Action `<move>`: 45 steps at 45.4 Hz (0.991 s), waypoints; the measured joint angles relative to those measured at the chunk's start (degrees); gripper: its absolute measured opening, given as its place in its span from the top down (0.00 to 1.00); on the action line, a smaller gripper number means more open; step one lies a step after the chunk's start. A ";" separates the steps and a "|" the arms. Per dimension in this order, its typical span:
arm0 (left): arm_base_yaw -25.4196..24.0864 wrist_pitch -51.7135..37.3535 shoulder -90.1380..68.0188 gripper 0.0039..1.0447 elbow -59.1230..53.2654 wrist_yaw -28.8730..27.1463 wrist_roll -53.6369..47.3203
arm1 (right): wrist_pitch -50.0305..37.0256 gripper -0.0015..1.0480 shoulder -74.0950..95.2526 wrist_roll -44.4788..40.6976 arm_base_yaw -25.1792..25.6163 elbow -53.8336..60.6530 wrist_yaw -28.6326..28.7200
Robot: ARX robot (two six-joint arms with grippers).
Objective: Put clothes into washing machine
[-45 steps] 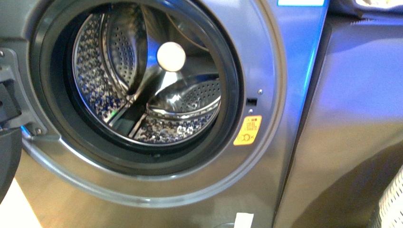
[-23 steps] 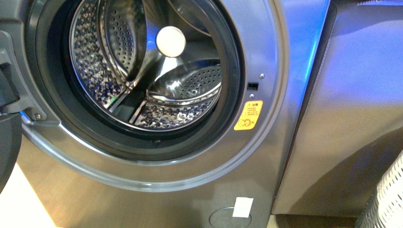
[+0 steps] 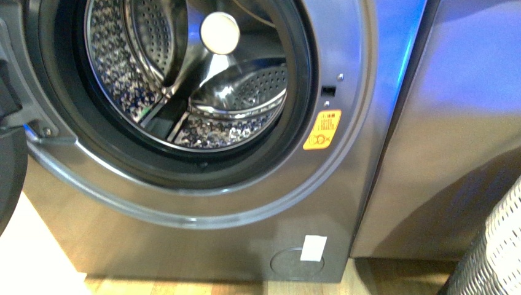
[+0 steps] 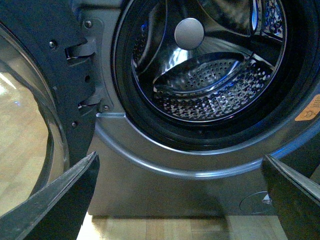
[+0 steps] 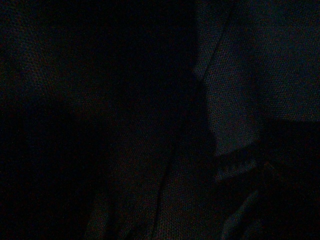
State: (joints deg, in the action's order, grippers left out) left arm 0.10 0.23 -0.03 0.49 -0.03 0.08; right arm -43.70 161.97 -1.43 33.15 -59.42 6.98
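Note:
The silver-grey washing machine [image 3: 184, 246] fills the front view, door open. Inside the black gasket [image 3: 304, 92] its steel drum [image 3: 184, 80] holds no garment that I can see. A yellow sticker [image 3: 322, 130] sits right of the porthole. In the left wrist view the machine [image 4: 150, 185] is close ahead, drum [image 4: 210, 85] bare. My left gripper [image 4: 180, 200] is open and empty, its dark fingers [image 4: 60, 200] spread wide below the porthole. The right wrist view is dark, so I cannot see the right gripper. No clothes show in the lit views.
The open door [image 3: 9, 178] hangs at the machine's left, also in the left wrist view [image 4: 45, 100]. A flat grey box [image 3: 454, 153] stands right of the machine. A white woven basket [image 3: 491, 258] is at the lower right. Wooden floor [image 3: 184, 287] shows below.
The front view has dropped lower: the porthole sits higher in frame, and the machine's base, the floor and more of the basket have come into sight.

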 joint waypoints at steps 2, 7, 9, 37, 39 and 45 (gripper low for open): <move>0.00 0.00 0.00 0.06 0.00 0.00 0.00 | 0.09 0.07 0.17 0.00 0.04 -0.11 0.09; 0.00 0.00 0.00 0.06 0.00 0.00 0.02 | 0.22 0.07 0.52 0.00 0.24 -0.33 0.44; 0.00 0.00 0.00 0.06 0.00 0.00 0.00 | 0.22 0.07 0.63 0.00 0.35 -0.44 0.57; 0.00 0.00 0.00 0.06 0.00 0.00 0.00 | -1.09 0.67 1.42 1.05 1.29 -0.33 1.70; 0.00 0.00 0.00 0.06 0.00 0.00 0.02 | -1.33 0.72 1.42 1.18 1.36 -0.15 1.70; 0.00 0.00 0.00 0.06 0.00 0.00 0.00 | -3.19 0.93 0.44 1.33 1.38 1.68 1.75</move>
State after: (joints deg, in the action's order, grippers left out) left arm 0.10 0.23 -0.03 0.49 -0.03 0.08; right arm -46.89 162.41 -0.10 34.52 -57.74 8.73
